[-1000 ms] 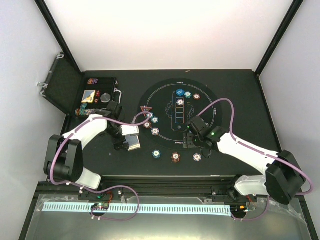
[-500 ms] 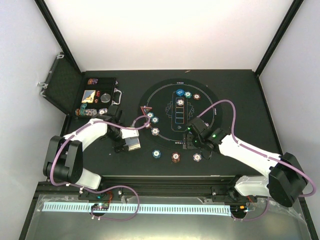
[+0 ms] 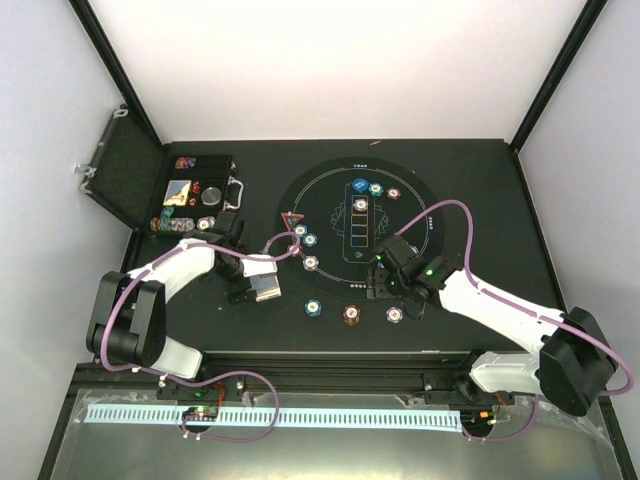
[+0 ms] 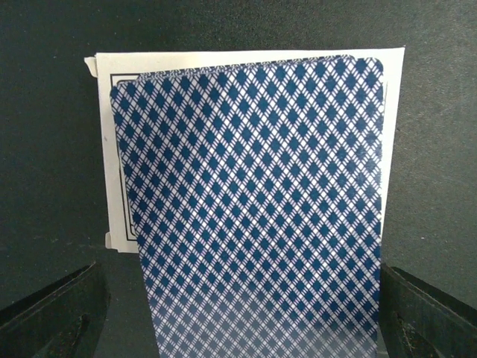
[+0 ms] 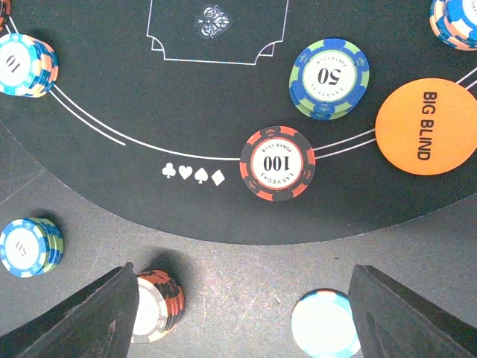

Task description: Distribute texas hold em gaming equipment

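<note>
Blue diamond-backed playing cards (image 4: 253, 194) lie over a white printed card (image 4: 104, 134) on the black table (image 3: 470, 180), left of the round black mat with white lines (image 3: 325, 210). Striped poker chips (image 3: 313, 307) ring the mat's edge; a red-and-black "100" chip (image 5: 277, 163) sits near the orange round "BIG BLIND" button (image 5: 425, 126). The open black hinged case (image 3: 222, 165) holds more chips (image 3: 176, 222). The left gripper (image 4: 242, 313) straddles the cards, jaws spread wide. The right gripper (image 5: 242, 298), also wide, grips nothing above the mat's edge.
</note>
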Controlling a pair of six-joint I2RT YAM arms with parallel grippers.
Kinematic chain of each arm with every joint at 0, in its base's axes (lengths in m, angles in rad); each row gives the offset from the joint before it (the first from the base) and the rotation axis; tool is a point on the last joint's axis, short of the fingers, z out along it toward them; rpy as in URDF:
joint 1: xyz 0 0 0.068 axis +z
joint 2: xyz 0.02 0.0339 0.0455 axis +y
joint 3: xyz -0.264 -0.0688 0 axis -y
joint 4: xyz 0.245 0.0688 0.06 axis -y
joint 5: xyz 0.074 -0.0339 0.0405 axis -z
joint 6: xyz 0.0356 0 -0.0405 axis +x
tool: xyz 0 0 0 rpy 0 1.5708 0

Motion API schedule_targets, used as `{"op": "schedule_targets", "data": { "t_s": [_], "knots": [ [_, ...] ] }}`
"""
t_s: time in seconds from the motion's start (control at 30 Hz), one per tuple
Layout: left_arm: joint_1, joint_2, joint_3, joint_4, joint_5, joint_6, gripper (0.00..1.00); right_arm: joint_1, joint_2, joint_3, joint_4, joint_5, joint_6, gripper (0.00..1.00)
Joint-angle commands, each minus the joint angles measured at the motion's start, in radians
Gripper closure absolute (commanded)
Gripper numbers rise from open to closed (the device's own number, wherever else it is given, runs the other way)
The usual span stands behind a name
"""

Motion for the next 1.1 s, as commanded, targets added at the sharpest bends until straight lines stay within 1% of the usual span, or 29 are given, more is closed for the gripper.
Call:
{"op": "schedule_targets", "data": {
  "t_s": [0.0, 0.5, 1.07],
  "knots": [
    [0.012, 0.006, -0.015, 0.037, -0.007, 0.025, 0.01, 0.008, -0.028, 0.019, -0.011, 0.002, 0.01, 0.21],
    [0.024, 0.056, -0.037, 0.088, -0.035, 0.053, 0.01, 0.008, -0.019, 0.044, -0.021, -0.006, 0.009, 0.22],
    [0.036, 0.089, -0.009, 0.053, 0.008, 0.077, 0.01, 0.009, -0.021, 0.048, -0.018, -0.023, 0.008, 0.24]
  ]
}}
